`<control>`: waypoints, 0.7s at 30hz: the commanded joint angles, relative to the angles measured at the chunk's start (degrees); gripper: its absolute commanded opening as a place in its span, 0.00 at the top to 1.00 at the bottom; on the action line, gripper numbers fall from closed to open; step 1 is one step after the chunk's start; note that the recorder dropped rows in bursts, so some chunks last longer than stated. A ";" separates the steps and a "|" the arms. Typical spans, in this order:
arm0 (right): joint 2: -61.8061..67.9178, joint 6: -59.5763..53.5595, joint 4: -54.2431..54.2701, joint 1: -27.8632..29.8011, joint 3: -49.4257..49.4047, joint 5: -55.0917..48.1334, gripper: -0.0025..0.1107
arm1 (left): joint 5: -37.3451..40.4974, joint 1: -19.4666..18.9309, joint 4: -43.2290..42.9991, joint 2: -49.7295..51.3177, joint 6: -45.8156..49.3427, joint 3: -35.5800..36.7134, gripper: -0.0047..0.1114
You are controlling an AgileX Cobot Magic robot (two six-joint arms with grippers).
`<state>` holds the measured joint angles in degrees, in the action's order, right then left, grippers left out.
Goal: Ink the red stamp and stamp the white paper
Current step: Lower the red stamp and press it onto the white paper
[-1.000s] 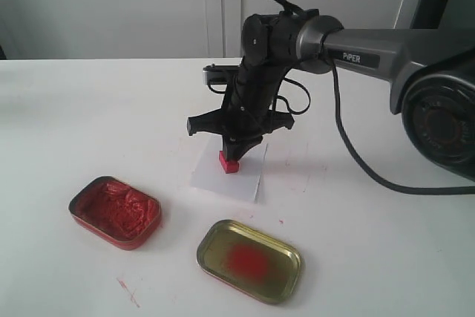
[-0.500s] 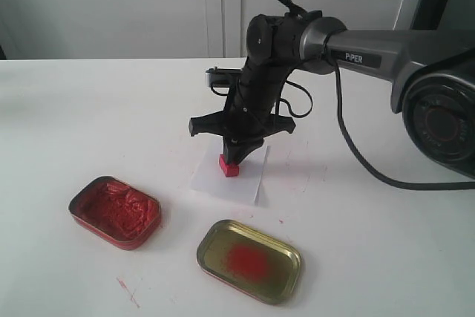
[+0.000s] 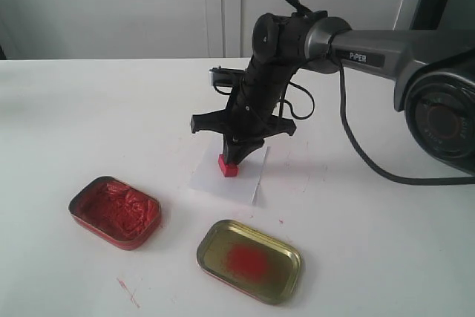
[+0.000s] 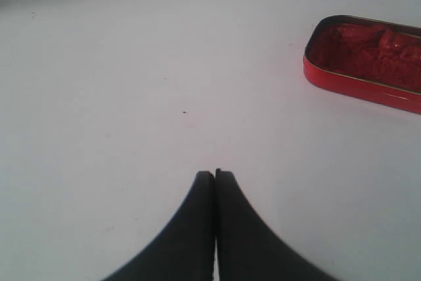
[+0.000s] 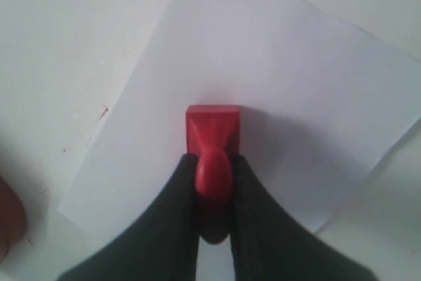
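Right gripper [image 5: 214, 162] pinches the red stamp [image 5: 212, 128] by its knob, handle upright. Its block sits straight below the gripper on the white paper [image 5: 289, 77], seemingly pressed flat. Left gripper [image 4: 215, 177] hangs pressed together, empty, beside the ink tin [image 4: 368, 60].

glossy plastic red stamp [image 5: 212, 137], matt white paper [image 5: 276, 77], shiny metal lid [image 3: 249, 260].

White table [image 3: 89, 109] carries the white paper [image 3: 249, 181], a red-paste tin [image 3: 111, 237], a gold lid [image 3: 215, 246], perhaps ink specks [image 3: 128, 292].
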<state>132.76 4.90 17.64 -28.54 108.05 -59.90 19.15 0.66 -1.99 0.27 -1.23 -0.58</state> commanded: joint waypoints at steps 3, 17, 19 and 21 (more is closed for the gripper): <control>0.98 -1.30 0.47 0.59 -0.15 -0.81 0.98 | 0.40 -0.12 0.03 -0.27 -0.01 0.58 0.96; 0.98 -2.12 1.37 1.19 -0.15 -2.28 0.98 | 0.40 -0.12 0.03 -0.27 -0.01 0.58 0.96; 0.98 -2.51 2.02 1.63 -0.15 -2.67 0.98 | 0.40 -0.12 0.03 -0.27 -0.01 0.58 0.96; 0.98 -2.77 2.26 2.01 -0.15 -2.78 0.98 | 0.40 -0.12 0.03 -0.27 -0.01 0.58 0.96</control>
<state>133.10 3.21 19.77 -27.31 108.05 -61.24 19.15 0.66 -1.99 0.27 -1.23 -0.58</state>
